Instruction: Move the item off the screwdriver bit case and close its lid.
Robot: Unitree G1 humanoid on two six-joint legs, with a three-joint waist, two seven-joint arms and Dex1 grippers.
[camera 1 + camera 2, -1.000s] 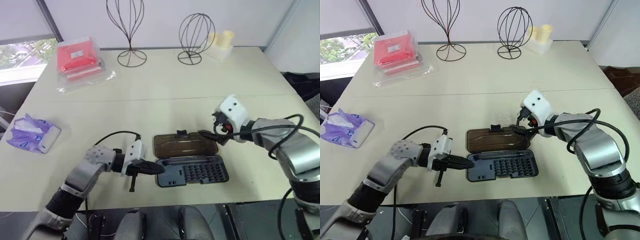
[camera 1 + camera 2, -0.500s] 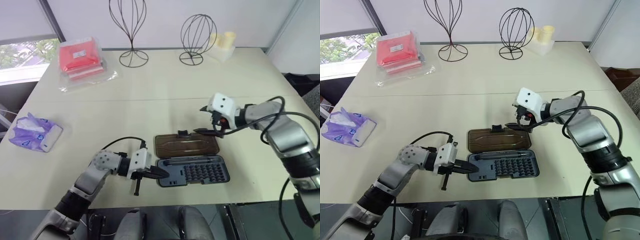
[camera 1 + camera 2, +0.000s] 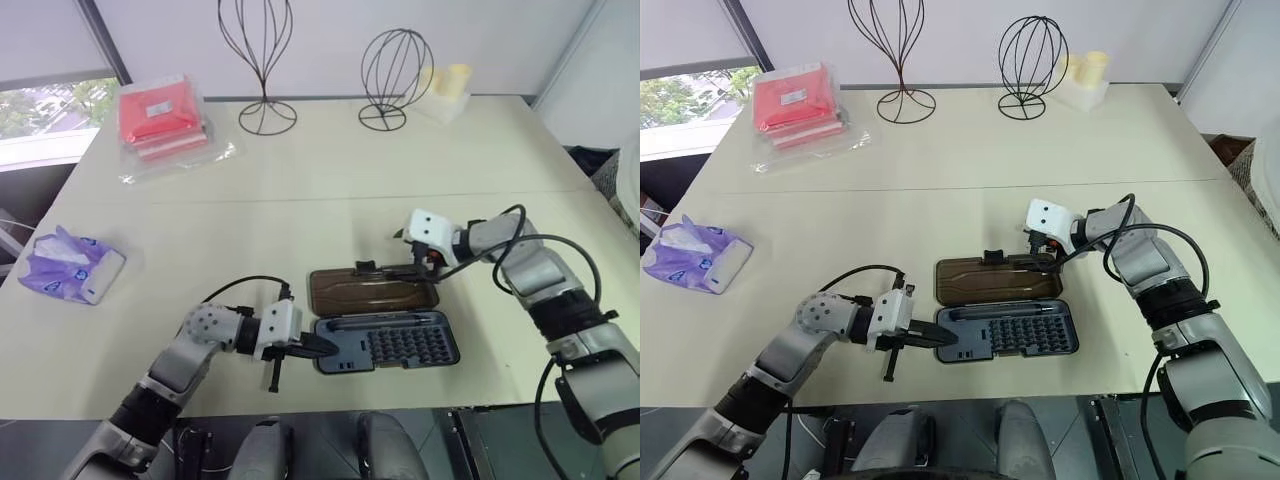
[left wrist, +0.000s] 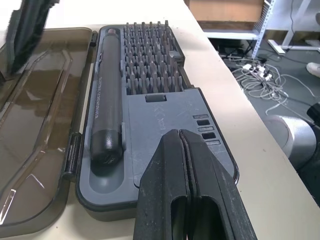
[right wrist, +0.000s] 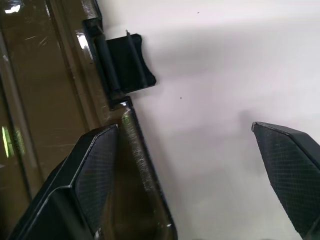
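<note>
With my left gripper (image 4: 186, 150), jaws together, steadying the screwdriver bit case (image 3: 385, 343) at lower centre, my right gripper (image 5: 185, 165), jaws apart, straddles its lid's (image 3: 372, 289) far edge, probably to flip it.

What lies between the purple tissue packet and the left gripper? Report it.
Bare tabletop: in the left eye view nothing lies between the purple tissue packet and the left gripper, apart from that arm and its black cable.
</note>
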